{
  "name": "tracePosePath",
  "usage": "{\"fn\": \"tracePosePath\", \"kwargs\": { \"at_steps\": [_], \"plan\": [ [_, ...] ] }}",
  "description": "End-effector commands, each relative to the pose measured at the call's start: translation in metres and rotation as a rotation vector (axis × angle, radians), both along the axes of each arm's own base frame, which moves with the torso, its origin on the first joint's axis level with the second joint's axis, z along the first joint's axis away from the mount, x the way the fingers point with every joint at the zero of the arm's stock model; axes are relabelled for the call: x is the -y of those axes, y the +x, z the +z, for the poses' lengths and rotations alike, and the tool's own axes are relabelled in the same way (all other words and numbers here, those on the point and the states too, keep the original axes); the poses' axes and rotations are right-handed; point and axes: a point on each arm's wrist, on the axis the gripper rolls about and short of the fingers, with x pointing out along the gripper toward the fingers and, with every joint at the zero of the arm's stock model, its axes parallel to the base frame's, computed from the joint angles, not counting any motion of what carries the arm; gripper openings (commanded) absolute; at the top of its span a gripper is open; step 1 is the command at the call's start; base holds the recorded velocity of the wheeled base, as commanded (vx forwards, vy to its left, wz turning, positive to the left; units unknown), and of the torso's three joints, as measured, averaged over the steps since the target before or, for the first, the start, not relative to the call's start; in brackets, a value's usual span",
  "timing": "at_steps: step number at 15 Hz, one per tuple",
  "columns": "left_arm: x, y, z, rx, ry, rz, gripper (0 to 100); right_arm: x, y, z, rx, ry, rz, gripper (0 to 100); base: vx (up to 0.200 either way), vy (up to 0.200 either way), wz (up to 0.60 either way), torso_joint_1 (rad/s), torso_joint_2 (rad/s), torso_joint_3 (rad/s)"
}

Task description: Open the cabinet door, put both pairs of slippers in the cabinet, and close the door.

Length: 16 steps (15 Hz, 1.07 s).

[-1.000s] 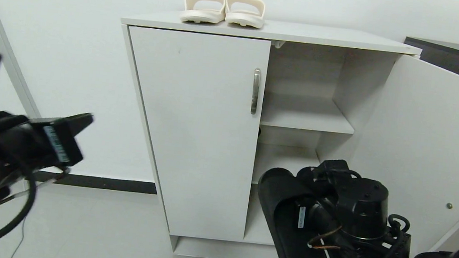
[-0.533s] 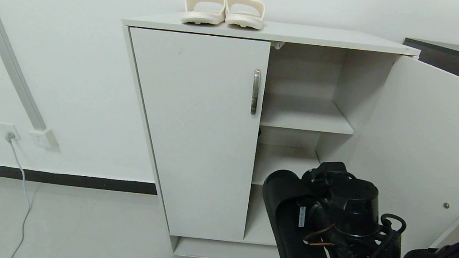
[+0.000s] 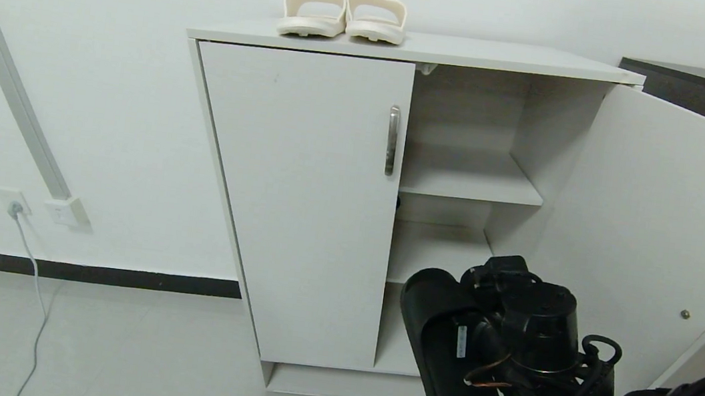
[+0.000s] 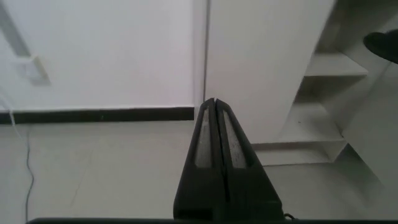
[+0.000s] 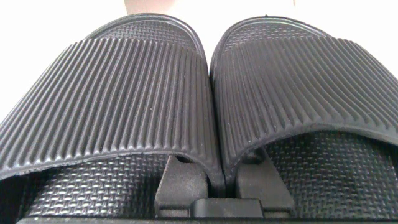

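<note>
White laminate two-door cabinet (image 3: 511, 57) stands against the wall. Right door (image 3: 651, 228) is swung wide and left door (image 3: 298, 205) is shut. Judged: opening step done. The open half shows an upper shelf (image 3: 469, 175), a lower shelf (image 3: 434, 248) and the base board (image 3: 390, 354), all bare where visible.

Black ribbed rubber slippers (image 3: 453, 365), one pair, hang side by side, tilted with toes toward the cabinet. They sit just in front of the open half at its lower levels, not yet inside. Right tool (image 5: 217, 180) is clamped on them, with a finger under each strap pinching the inner sides together. Judged step in hand: carrying the first pair in.

Next move calls for:
- Push forward between the shut door's edge and the open door.
- Level the soles onto a shelf or the base board.
- Let go only once the pair is supported, then back straight out.

Cream moulded slippers (image 3: 343, 14), the second pair, sit side by side on the cabinet top above the left door, waiting.

Left tool (image 4: 216, 134) has its fingers pressed together on nothing. It is low, facing the wall and the cabinet's lower part.

Metal bar handle (image 3: 392, 140) is on the left door.

Counts:
- Cabinet: 1.
- Doors: 2 (1 open, 1 shut).
- Shelves: 2, plus base board.
- Slippers: 4, in 2 pairs, none stowed.
- Tools: 2.
- Handles seen: 1.
</note>
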Motion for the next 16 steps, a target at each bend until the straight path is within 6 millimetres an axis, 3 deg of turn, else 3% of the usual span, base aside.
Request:
{"fn": "tracePosePath", "kwargs": {
  "at_steps": [1, 5, 9, 14, 16],
  "plan": [
    [0.0, -0.002, -0.001, 0.021, 0.014, -0.02, 0, -0.001, 0.0, -0.001, -0.001, -0.002, 0.002, 0, 0.0, 0.0, 0.0, 0.0, 0.0, 0.0],
    [0.0, -0.002, -0.001, 0.022, 0.004, -0.016, 0, -0.004, 0.004, 0.004, 0.028, 0.008, 0.002, 0, 0.0, 0.0, 0.0, 0.0, 0.0, 0.0],
    [0.0, -0.002, -0.001, 0.022, 0.007, -0.016, 0, -0.012, 0.021, 0.022, 0.117, 0.044, -0.14, 0, 0.0, 0.0, 0.0, 0.0, 0.0, 0.0],
    [0.0, -0.002, -0.001, 0.021, 0.004, -0.018, 0, -0.016, 0.019, 0.025, 0.129, 0.045, -0.149, 0, 0.0, -0.2, 0.0, 0.006, 0.0, 0.0],
    [0.0, -0.002, -0.001, 0.021, 0.002, -0.018, 0, -0.024, 0.012, 0.024, 0.126, 0.048, -0.113, 0, 0.0, 0.0, 0.0, 0.0, 0.0, 0.0]
  ]
}}
